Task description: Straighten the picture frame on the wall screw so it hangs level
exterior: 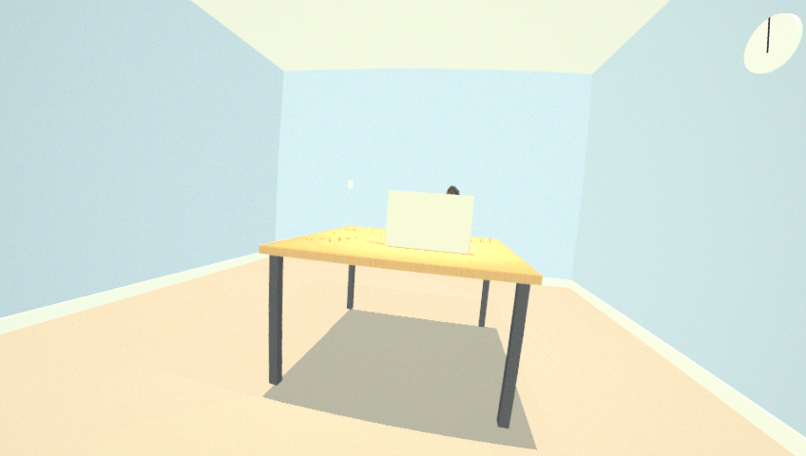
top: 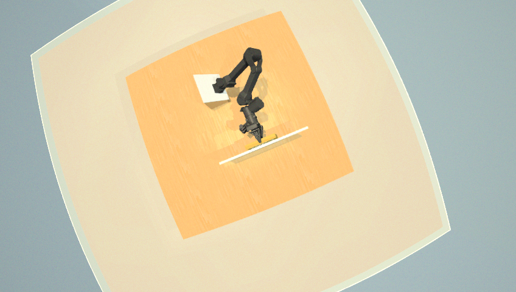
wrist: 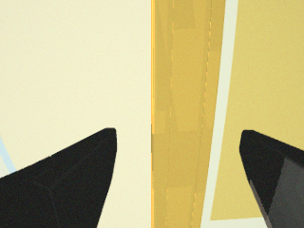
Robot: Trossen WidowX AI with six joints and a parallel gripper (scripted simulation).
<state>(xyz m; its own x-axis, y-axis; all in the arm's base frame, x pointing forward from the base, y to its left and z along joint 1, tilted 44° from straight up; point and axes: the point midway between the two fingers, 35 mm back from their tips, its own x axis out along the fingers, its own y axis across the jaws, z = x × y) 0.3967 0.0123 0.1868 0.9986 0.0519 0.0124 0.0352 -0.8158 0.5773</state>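
1. The yellow-brown rectangular picture frame [top: 271, 137] [wrist: 180, 157] hung against the arm-side face of the upright off-white panel [top: 298, 131] [exterior: 430, 219] [wrist: 71, 71], which served as its wall. The screw and notched strip were hidden; presumably they bore its weight.
2. The panel stood upright on the pale wooden bench [top: 162, 108] [exterior: 395, 266], probably so the arm could reach the frame's front squarely. The exterior view showed only the panel's back, so I could not tell which side of the frame hung high.
3. The black jointed arm [top: 249, 84] [exterior: 452, 190] rose from a white plate [top: 202, 81] on the frame's side of the panel. It folded at a high elbow, then reached back toward the panel, wrist bent and fingers pointing at it.
4. The black two-fingered pincer [top: 259, 140] [wrist: 179, 139] was partly open and held nothing. In the wrist view, one wooden rail passed between its tips, with a visible gap on either side.
5. That spacing seemed meant to straddle the rail near the panel; the likely next need was a secure hold, then a slight lift before any sideways notch.
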